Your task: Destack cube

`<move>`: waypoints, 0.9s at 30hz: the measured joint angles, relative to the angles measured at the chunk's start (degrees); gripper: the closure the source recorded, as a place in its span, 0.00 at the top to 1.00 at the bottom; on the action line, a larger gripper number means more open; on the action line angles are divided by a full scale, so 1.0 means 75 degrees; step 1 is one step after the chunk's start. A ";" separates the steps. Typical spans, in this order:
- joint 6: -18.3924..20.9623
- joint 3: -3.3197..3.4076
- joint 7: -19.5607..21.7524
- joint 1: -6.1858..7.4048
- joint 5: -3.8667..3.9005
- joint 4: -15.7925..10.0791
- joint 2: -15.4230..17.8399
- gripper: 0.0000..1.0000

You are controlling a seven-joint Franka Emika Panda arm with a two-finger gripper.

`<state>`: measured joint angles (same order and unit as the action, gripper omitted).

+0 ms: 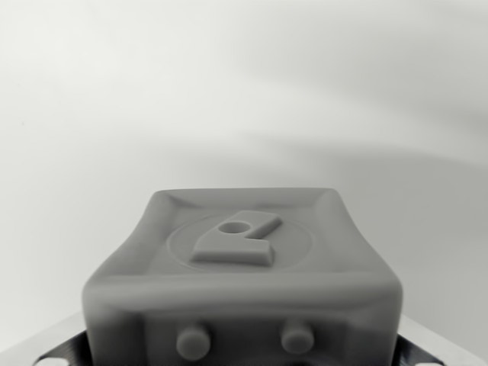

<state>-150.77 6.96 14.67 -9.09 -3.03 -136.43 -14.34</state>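
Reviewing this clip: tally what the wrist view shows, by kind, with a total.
Grey moulded cube with a raised emblem on its top face: 1
Metal gripper parts at the bottom corners: 1
Pale plain surface behind: 1
Total: 3
No second cube is visible; whether one sits beneath cannot be told.

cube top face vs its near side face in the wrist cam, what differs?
The cube's top face carries one raised letter-like shape with a hole, set in a circular ring; the side face shows two small round studs. The top face shows whole; the side face is cut off by the frame's bottom edge. Both are the same plain grey.
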 joint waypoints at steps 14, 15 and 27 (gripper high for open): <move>0.0112 -0.0207 -0.0916 -0.0030 0.0000 0.0634 -0.0517 0.00; 0.0123 -0.0219 -0.0978 -0.0031 0.0000 0.0678 -0.0554 0.00; 0.0232 -0.0350 -0.1681 -0.0041 0.0001 0.1186 -0.0945 0.00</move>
<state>-149.03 4.33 2.06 -9.40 -3.02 -127.54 -21.43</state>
